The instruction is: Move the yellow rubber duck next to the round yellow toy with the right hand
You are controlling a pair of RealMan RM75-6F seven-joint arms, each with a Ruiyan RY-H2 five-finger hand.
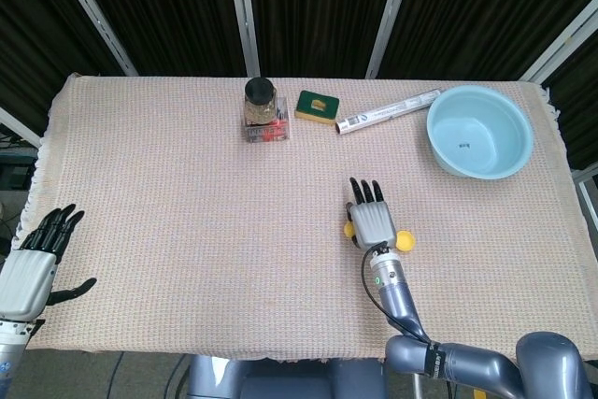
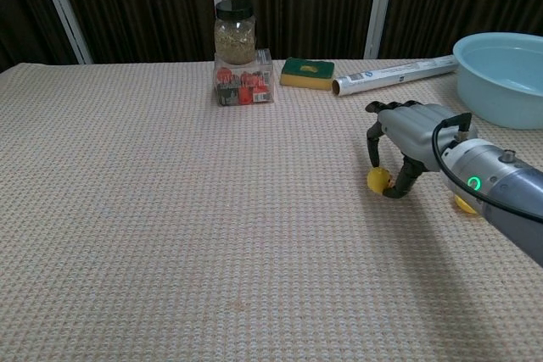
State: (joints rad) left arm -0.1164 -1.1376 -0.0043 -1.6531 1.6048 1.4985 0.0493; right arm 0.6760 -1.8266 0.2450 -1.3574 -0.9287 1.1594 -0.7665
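Note:
The small yellow rubber duck (image 1: 348,228) (image 2: 378,180) is low over the cloth, right of the table's middle. My right hand (image 1: 371,221) (image 2: 416,136) arches over it, pinching it between the thumb and a finger, the other fingers stretched out forward. The round yellow toy (image 1: 405,242) (image 2: 464,203) lies just right of the hand; in the chest view my forearm half hides it. A short gap separates the duck from the toy. My left hand (image 1: 33,263) hangs off the table's near left corner, fingers spread and holding nothing.
At the back stand a jar (image 1: 261,96) on a clear box of red pieces (image 2: 244,88), a green-yellow sponge (image 1: 317,106) and a foil roll (image 1: 388,111). A light blue basin (image 1: 479,131) sits at the back right. A woven cloth (image 1: 168,203) covers the table.

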